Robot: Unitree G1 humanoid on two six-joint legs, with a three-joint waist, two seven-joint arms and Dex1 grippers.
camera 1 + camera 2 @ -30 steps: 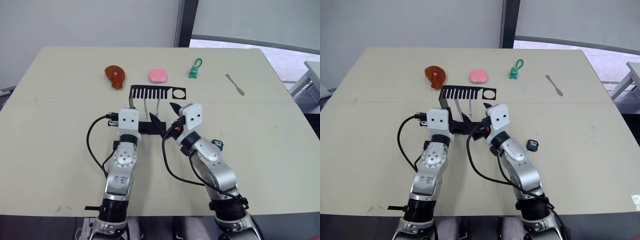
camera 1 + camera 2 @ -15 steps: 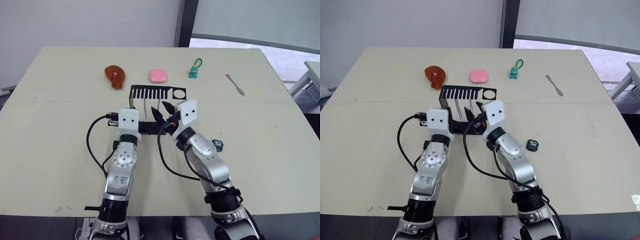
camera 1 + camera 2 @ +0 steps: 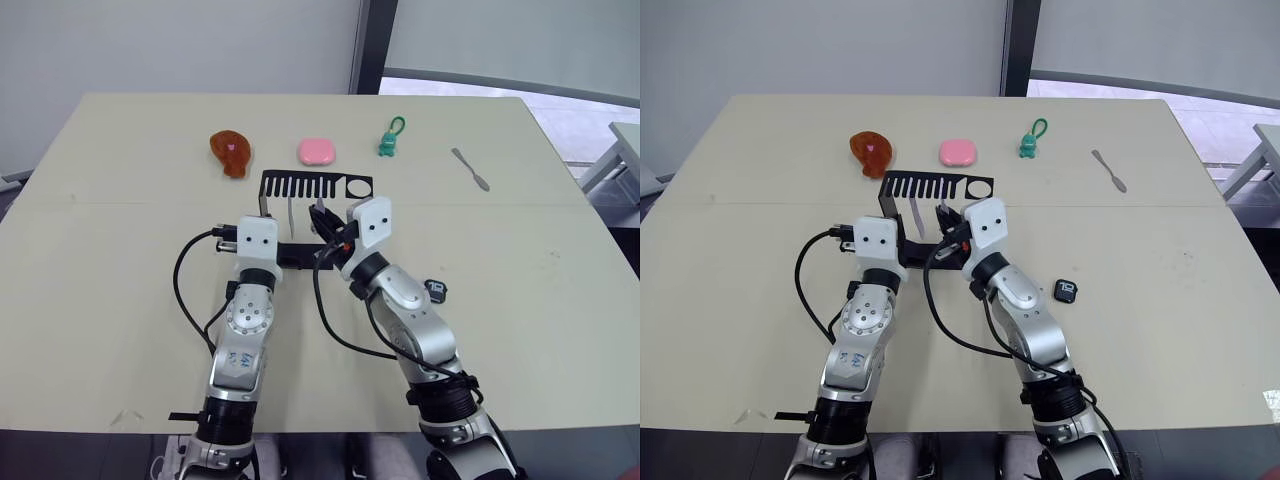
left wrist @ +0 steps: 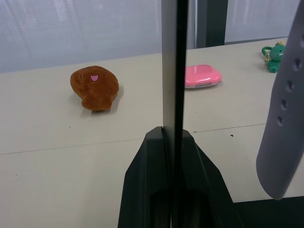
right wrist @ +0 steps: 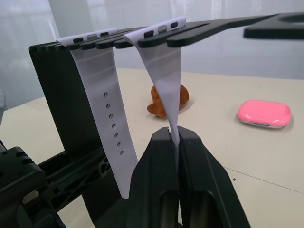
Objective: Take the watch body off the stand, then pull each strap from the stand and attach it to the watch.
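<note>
Beige and broad, the table (image 3: 120,250) carries the whole scene in front of a pale wall. Standing just ahead of both grippers, the stand (image 3: 316,186) is held at its upright by the left gripper (image 4: 173,142), whose jaws are pressed together on the thin black plate; rigid metal, it should stay put under a steady clamp. From its comb-slotted bar the two straps hang. The right gripper (image 5: 174,137) pinches the lower part of one strap (image 5: 164,76) between its closed jaws, and the other strap (image 5: 102,90), with its row of holes, dangles free just beside them. Light, soft and bendy, each strap is likely to twist or slip through the pads, so a hold nearer the stiff end at the bar looks safer than the limp tip. The watch body (image 3: 1065,291) lies on the table outboard of the right arm, small, hard and probably slick, best taken by its edges.
</note>
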